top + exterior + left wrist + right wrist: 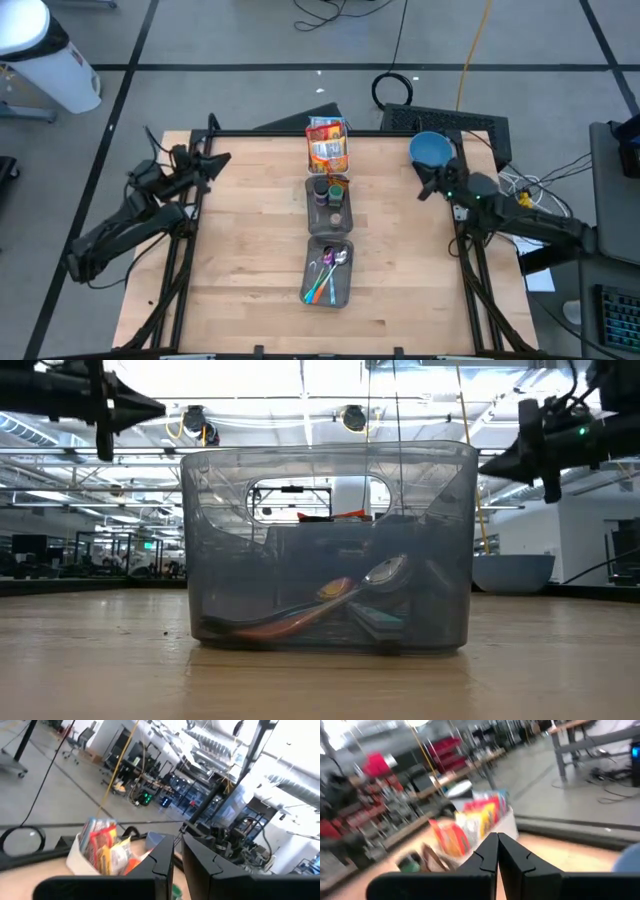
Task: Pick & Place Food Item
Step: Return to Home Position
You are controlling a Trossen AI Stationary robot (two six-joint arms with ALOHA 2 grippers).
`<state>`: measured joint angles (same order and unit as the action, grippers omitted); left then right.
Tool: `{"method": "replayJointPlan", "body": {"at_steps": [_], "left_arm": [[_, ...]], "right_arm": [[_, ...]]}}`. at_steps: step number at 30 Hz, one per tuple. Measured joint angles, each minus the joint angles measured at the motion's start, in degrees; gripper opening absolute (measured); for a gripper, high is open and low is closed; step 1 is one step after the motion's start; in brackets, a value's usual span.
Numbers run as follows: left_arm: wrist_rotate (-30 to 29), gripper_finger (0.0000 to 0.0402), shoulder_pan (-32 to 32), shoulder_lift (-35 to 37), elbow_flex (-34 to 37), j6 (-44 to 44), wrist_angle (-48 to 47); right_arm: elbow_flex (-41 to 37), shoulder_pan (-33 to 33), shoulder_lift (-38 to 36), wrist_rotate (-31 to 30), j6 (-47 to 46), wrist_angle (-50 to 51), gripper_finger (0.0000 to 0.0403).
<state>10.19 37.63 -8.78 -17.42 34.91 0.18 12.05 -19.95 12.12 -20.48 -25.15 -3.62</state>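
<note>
Several bright snack packets (328, 142) stand upright in a white bin (311, 160) at the table's far middle; they also show in the left wrist view (102, 847) and the right wrist view (475, 825). My left gripper (222, 158) hovers over the far left of the table and points toward the bin. A narrow gap shows between its fingers (178, 855), with nothing in it. My right gripper (421, 192) hovers at the far right beside a blue bowl (430, 150). It is shut (497, 847) and holds nothing.
A grey tray (318, 212) with small jars sits just nearer than the white bin. A clear bin (346, 290) of spoons stands nearer still and fills the low view (325, 480). Bare wood (250, 250) lies to both sides of this middle row.
</note>
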Motion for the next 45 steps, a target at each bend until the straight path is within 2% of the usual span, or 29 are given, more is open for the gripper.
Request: {"method": "replayJointPlan", "body": {"at_steps": [5,8,11,13,19,25,31,36,42,45], "left_arm": [[-0.16,0.0042,0.0,-0.02,2.96,1.31,0.01],[-0.16,0.0042,0.0,-0.02,4.16,1.17,0.02],[-0.01,0.0042,0.0,-0.02,5.14,1.03,-0.06],[0.65,0.0042,0.0,-0.02,5.51,1.11,-0.06],[6.25,0.0042,0.0,-0.02,5.63,0.07,-0.59],[10.95,0.0042,0.0,-0.02,5.63,-0.09,-5.62],[12.65,0.0042,-0.01,-0.04,5.65,-0.57,-6.45],[8.36,0.0042,-0.02,-0.02,5.65,-4.85,-7.02],[-8.57,0.0042,0.0,1.85,5.65,-8.72,-13.92],[-12.64,0.0042,0.0,3.47,5.65,-9.63,-14.99]], "right_arm": [[-0.09,6.41,2.56,-8.58,1.38,2.58,0.0],[-1.66,8.33,2.36,-9.83,1.19,2.58,0.0],[-4.21,8.81,0.88,-9.29,-2.03,2.06,0.0],[-5.43,8.82,-0.35,-6.83,-3.25,1.51,0.0],[-6.12,8.78,-3.79,-0.29,-0.49,1.65,0.0],[-6.1,8.75,-5.66,0.18,0.33,6.33,0.0],[-6.12,8.75,-7.35,2.77,1.82,8.9,0.0],[-6.18,8.75,-9.57,3.37,4.73,9.56,0.0],[-6.23,8.75,-12.02,3.31,4.94,9.69,0.0],[-6.23,8.75,-11.93,3.66,4.94,9.38,0.0]]}}
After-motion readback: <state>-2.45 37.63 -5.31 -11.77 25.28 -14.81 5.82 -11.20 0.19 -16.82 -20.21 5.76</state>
